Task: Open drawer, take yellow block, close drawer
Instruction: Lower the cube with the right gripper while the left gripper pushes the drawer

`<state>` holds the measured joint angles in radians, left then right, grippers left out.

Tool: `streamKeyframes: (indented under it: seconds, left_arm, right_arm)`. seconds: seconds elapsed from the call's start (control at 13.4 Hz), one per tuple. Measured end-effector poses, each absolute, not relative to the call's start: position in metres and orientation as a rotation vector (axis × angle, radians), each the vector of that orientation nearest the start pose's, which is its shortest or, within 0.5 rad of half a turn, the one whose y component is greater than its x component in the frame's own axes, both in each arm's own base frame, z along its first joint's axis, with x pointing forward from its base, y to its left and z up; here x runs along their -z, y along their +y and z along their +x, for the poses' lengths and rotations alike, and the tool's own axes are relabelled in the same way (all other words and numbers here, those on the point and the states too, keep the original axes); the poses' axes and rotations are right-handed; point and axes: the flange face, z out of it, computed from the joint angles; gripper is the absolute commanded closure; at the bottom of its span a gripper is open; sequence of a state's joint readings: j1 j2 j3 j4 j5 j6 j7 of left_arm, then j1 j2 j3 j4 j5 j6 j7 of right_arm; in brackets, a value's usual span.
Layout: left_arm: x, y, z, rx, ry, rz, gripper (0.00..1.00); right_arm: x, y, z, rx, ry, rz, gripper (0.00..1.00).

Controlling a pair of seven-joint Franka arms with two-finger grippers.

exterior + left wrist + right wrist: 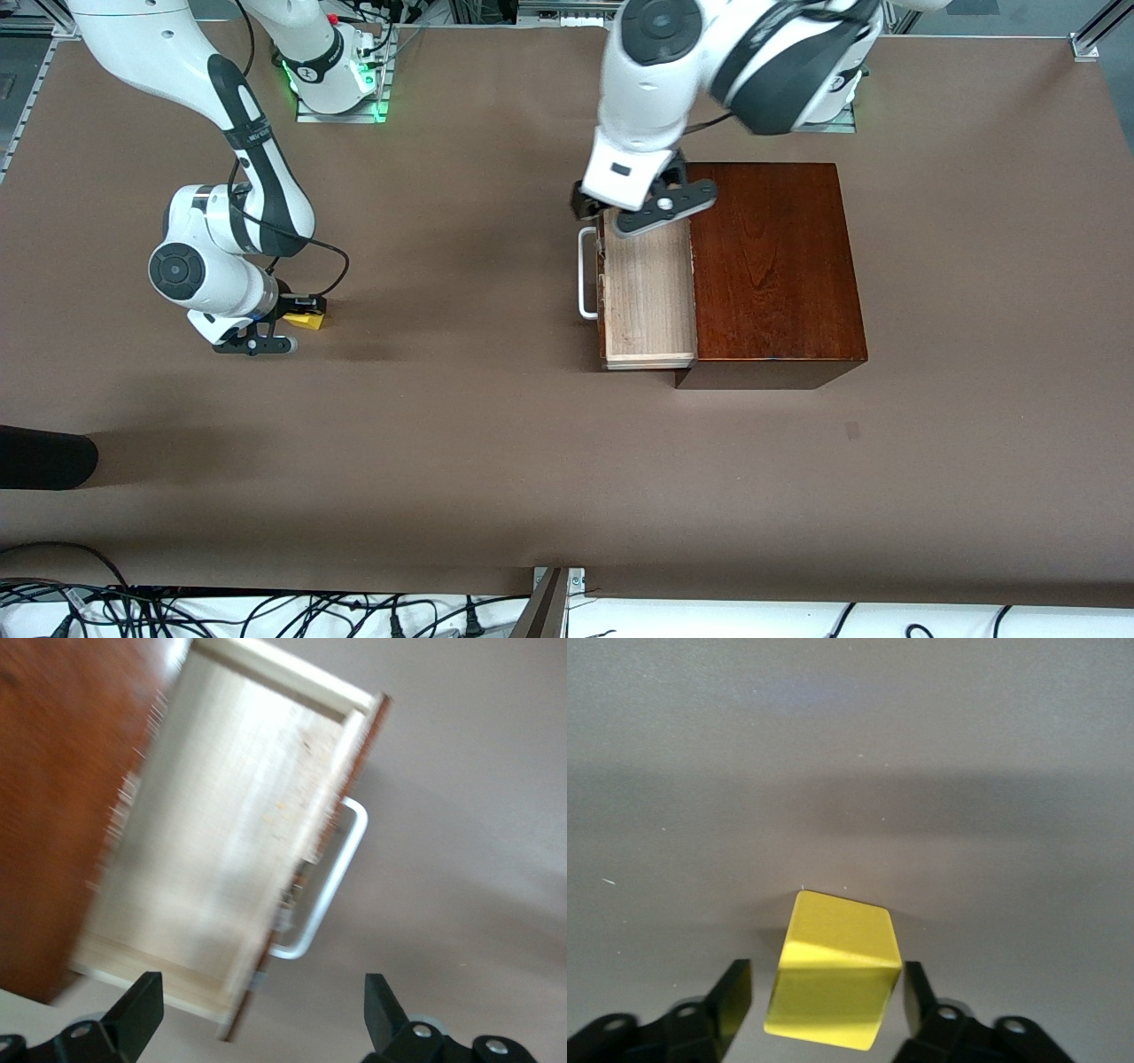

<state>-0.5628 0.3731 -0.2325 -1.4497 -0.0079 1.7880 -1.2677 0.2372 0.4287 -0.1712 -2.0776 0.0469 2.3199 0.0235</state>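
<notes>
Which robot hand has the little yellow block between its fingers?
The right end effector, low at the right arm's end of the table, brackets the small yellow cube. The left end effector hovers open over the pale-wood drawer, holding nothing.

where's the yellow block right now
The yellow block sits on the table toward the right arm's end, well away from the open drawer. The right pincer straddles it with its fingers parted.

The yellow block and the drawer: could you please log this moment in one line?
drawer: open, nothing inside | yellow block: on table, between open right gripper fingers | left gripper: open, over drawer
</notes>
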Motion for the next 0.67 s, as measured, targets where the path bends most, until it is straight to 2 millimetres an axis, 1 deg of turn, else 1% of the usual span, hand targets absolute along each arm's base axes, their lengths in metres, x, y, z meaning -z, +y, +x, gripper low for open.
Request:
streamKeyframes:
  seconds: [0.15, 0.22, 0.37, 0.45, 0.52, 0.6, 0.67]
  left_arm:
    - [-0.45, -0.492, 0.474, -0.153, -0.91, -3.045, 0.0]
    - [-0.437, -0.503, 0.472, -0.162, -0.984, -3.023, 0.0]
    - [-0.412, -0.522, 0.472, -0.19, -1.128, -2.959, 0.0]
    - [-0.401, -0.529, 0.474, -0.204, -1.198, -2.924, 0.15]
    - [-0.391, -0.536, 0.476, -0.215, -1.264, -2.889, 0.39]
    - [-0.382, -0.541, 0.478, -0.224, -1.318, -2.859, 0.58]
    - [-0.374, -0.545, 0.479, -0.229, -1.356, -2.842, 0.81]
  right_arm:
    - [-0.212, 0.042, 0.571, -0.264, -0.037, -3.176, 0.0]
    - [-0.217, 0.047, 0.575, -0.252, -0.048, -3.173, 0.0]
    - [-0.237, 0.055, 0.585, -0.239, -0.064, -3.166, 0.0]
    - [-0.254, 0.058, 0.592, -0.236, -0.068, -3.162, 0.0]
    - [-0.274, 0.06, 0.6, -0.24, -0.069, -3.158, 0.0]
    - [-0.298, 0.062, 0.608, -0.241, -0.07, -3.154, 0.0]
    - [-0.324, 0.063, 0.617, -0.234, -0.071, -3.151, 0.0]
